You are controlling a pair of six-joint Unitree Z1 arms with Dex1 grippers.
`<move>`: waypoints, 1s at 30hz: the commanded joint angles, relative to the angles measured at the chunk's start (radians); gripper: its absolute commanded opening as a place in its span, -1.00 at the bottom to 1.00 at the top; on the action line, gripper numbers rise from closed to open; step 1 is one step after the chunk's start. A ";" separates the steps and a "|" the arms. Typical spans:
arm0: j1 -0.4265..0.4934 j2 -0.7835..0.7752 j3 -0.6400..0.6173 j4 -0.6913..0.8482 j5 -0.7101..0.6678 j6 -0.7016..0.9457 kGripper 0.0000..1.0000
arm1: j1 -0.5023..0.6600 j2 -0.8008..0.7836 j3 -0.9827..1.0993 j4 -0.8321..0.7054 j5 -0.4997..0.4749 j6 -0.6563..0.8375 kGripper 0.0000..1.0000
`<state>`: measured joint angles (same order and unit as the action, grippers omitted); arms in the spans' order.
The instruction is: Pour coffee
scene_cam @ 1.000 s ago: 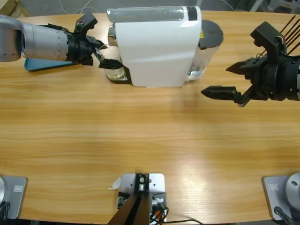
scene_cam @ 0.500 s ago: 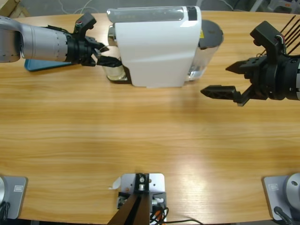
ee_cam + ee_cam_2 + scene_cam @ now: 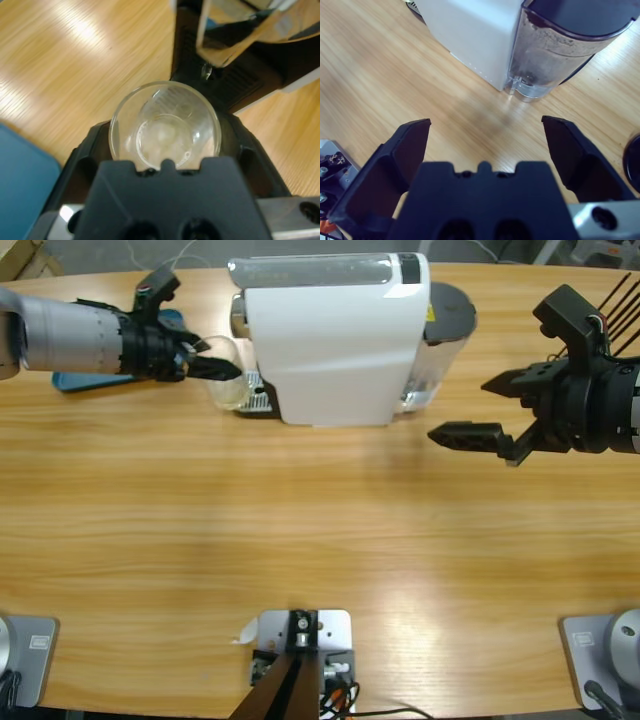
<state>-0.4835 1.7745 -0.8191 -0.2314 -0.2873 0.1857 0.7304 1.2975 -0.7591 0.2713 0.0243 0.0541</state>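
The left gripper (image 3: 215, 368) reaches in from the 9 o'clock edge of the tabletop (image 3: 300, 530), and its jaws are closed around a small clear glass (image 3: 228, 383), one jaw on either side of its wall. In the left wrist view the glass (image 3: 165, 127) sits upright between the jaws, right against the gripper's black body, its mouth facing the camera; the coffee (image 3: 162, 140) is only a thin pale film at its bottom. The glass is just at the 9 o'clock side of the white coffee machine (image 3: 335, 335), beside the black drip tray (image 3: 258, 400), with the spout (image 3: 206, 71) showing at 1 o'clock of the rim in the wrist view. A blue tray (image 3: 85, 378) lies under the left arm. The right gripper (image 3: 500, 410) hovers well apart at the 3 o'clock side, jaws spread wide with nothing between them, facing the machine's water tank (image 3: 560, 50).
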 commanded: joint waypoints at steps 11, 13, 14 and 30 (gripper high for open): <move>0.335 -0.215 0.097 0.020 0.214 -0.257 -1.00 | 0.010 0.039 0.032 -0.014 -0.015 -0.002 1.00; 0.375 -0.183 0.092 0.014 0.244 -0.301 -1.00 | 0.010 0.040 0.031 -0.014 -0.015 -0.002 1.00; 0.390 -0.167 0.085 0.011 0.259 -0.312 -1.00 | 0.010 0.040 0.031 -0.014 -0.016 -0.002 1.00; 0.378 0.092 -0.037 -0.043 0.384 -0.331 -1.00 | 0.009 0.105 0.032 -0.049 -0.018 0.000 1.00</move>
<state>-0.1005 1.7622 -0.8160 -0.2441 0.0806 -0.1285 0.7304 1.3533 -0.7591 0.2401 0.0225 0.0541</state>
